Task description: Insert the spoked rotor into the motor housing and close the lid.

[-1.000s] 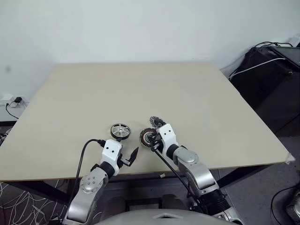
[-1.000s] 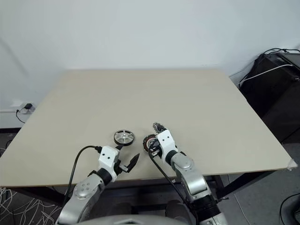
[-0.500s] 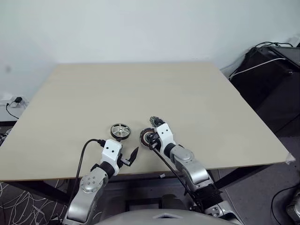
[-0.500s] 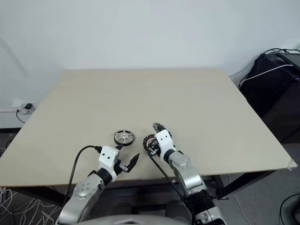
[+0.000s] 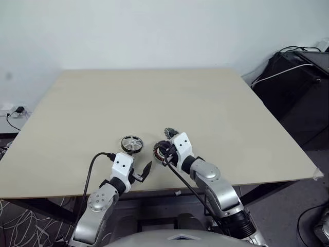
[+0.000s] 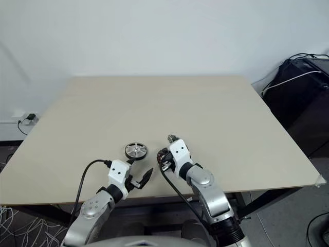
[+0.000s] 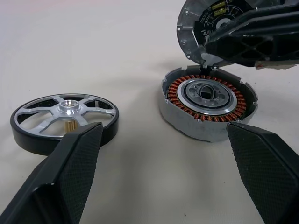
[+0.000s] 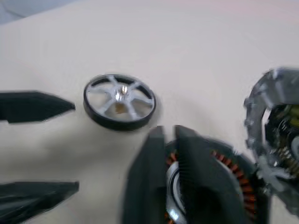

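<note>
1. Worktop (image 5: 216, 108) of pale beige carries the three motor parts close to its near edge.
2. Spoked rotor (image 7: 64, 120) lies flat, silver spokes and hub up inside a dark outer band, apart from the other parts and on the left arm's side.
3. Motor housing (image 7: 207, 101) sits flat just beside the rotor, on the right arm's side, its ring of copper windings and silvery centre facing up and uncovered.
4. Lid (image 7: 216, 25) stands tilted on edge at the far rim of the housing, its inner face with small printed parts turned toward the left wrist camera.
5. Right gripper (image 8: 166, 140) hangs directly over the housing, its jaws nearly closed with nothing between them; the lid's ribbed rim shows just beside them in the right wrist view.
6. Left gripper (image 5: 141, 171) hovers near the worktop's front edge, short of the rotor, its jaws spread wide and empty.
7. In the left wrist view, one left finger (image 7: 70, 175) frames the rotor and the other frames the housing.
</note>
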Tool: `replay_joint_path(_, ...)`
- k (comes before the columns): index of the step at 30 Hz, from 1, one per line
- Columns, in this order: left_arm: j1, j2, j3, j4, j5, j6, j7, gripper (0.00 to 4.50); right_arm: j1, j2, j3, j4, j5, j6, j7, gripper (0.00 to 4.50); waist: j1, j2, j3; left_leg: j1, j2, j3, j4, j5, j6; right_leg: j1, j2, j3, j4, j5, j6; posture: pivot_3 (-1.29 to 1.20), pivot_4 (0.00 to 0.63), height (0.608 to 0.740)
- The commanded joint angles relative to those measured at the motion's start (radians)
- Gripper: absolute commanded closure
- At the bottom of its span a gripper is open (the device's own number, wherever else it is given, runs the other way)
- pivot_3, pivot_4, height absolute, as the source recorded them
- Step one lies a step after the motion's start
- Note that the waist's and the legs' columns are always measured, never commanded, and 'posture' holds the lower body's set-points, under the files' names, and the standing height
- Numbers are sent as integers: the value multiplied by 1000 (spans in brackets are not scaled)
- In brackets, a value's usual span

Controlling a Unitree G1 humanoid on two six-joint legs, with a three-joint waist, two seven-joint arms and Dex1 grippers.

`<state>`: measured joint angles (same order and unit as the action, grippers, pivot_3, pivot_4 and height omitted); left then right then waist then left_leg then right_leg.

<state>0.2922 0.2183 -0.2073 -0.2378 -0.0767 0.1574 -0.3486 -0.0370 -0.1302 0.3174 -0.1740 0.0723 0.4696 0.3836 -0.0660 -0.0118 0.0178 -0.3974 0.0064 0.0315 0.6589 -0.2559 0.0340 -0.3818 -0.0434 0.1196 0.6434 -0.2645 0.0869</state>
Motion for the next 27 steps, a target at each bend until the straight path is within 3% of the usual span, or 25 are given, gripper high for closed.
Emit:
replay_joint_path(1, -19, -6, -5, -17, 9, -26, 3, 0, -36, 4, 5, -8, -34, 36, -36, 4461, 0, 0, 0, 0, 0, 0, 0, 0, 0, 0, 0, 0, 0, 0, 0, 0, 0, 740)
replay_joint_path(15, -16, -4, 0, -21, 7, -23, 4, 0, -117, 40, 46, 141, -66, 67, -39, 4461, -2, 0, 0, 0, 0, 0, 0, 0, 0, 0, 0, 0, 0, 0, 0, 0, 0, 740)
replay_joint_path(27, -14, -6, 1, -23, 5, -25, 4, 0, -156, 53, -10, 256, -82, 35, -93, 4461, -2, 0, 0, 0, 0, 0, 0, 0, 0, 0, 0, 0, 0, 0, 0, 0, 0, 740)
